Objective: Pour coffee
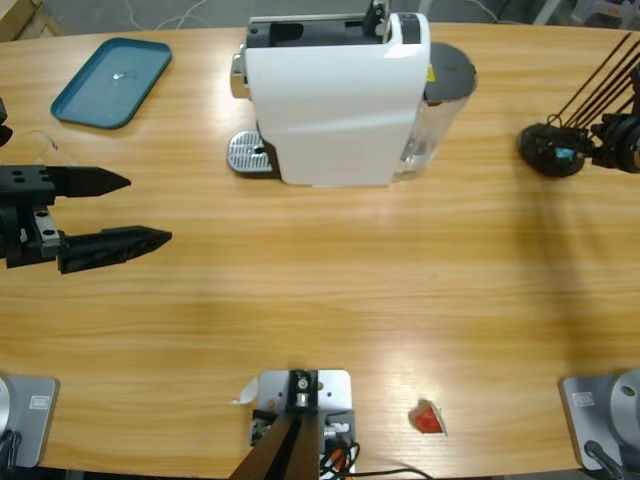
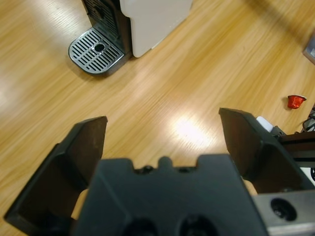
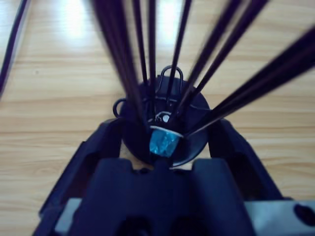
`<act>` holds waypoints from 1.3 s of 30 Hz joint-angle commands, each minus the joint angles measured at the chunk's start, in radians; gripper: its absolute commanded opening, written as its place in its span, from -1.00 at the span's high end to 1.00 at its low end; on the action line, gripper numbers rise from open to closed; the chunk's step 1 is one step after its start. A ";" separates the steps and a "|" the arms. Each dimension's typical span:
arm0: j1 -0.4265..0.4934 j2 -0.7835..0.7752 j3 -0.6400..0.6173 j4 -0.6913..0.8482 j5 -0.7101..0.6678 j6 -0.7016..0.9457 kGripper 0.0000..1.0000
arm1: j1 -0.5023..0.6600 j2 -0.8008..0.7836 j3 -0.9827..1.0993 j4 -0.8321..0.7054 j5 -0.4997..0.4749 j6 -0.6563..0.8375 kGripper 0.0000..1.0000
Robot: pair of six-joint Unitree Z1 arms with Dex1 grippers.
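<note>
High view: no coffee visible; left gripper [image 1: 150,210] hangs open over bare table [image 1: 330,290]; right gripper [image 3: 165,147] encloses a black wire stand [image 3: 165,123], grip indeterminate.

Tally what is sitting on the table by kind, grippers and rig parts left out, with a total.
Coffee machine: 1
Teal tray: 1
Black wire capsule holder: 1
Blue capsule, sitting in that holder: 1
Red capsule, loose near the table's front edge: 1
Clear glass cup: 1
Total: 6
No coffee shows in any view.
</note>
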 commanded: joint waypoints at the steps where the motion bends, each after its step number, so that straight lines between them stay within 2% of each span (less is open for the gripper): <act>1: -0.008 -0.017 0.034 -0.014 0.015 -0.011 -0.96 | 0.023 0.037 -0.003 0.006 0.002 0.008 -0.37; 6: -0.009 -0.018 0.031 -0.014 0.015 -0.012 -0.96 | 0.053 -0.015 0.014 0.090 -0.065 0.036 -0.36; 9: -0.008 -0.017 0.025 -0.014 0.014 -0.014 -0.97 | 0.104 -0.082 0.032 0.105 -0.119 0.055 -0.36; 13: -0.009 -0.034 0.029 -0.013 0.014 -0.014 -0.96 | 0.116 -0.124 0.044 0.097 -0.136 0.062 -0.36; 18: -0.016 -0.052 0.053 -0.013 0.012 -0.014 -0.96 | 0.116 -0.076 0.175 -0.131 -0.149 0.130 -0.35; 23: -0.024 -0.054 0.059 -0.013 0.007 -0.014 -0.96 | 0.116 0.063 0.265 -0.348 -0.160 0.158 -0.34; 25: -0.025 -0.059 0.064 -0.013 0.007 -0.014 -0.96 | 0.116 0.131 0.302 -0.464 -0.168 0.160 -0.26; 31: -0.025 -0.075 0.093 -0.013 0.007 -0.014 -0.97 | 0.116 0.268 0.334 -0.615 -0.181 0.159 -0.26; 36: -0.025 -0.072 0.097 -0.013 0.007 -0.016 -0.97 | 0.093 0.311 0.348 -0.705 -0.184 0.148 -0.24; 39: -0.025 -0.054 0.091 -0.015 0.007 -0.016 -0.97 | 0.088 0.306 0.351 -0.729 -0.184 0.136 -0.03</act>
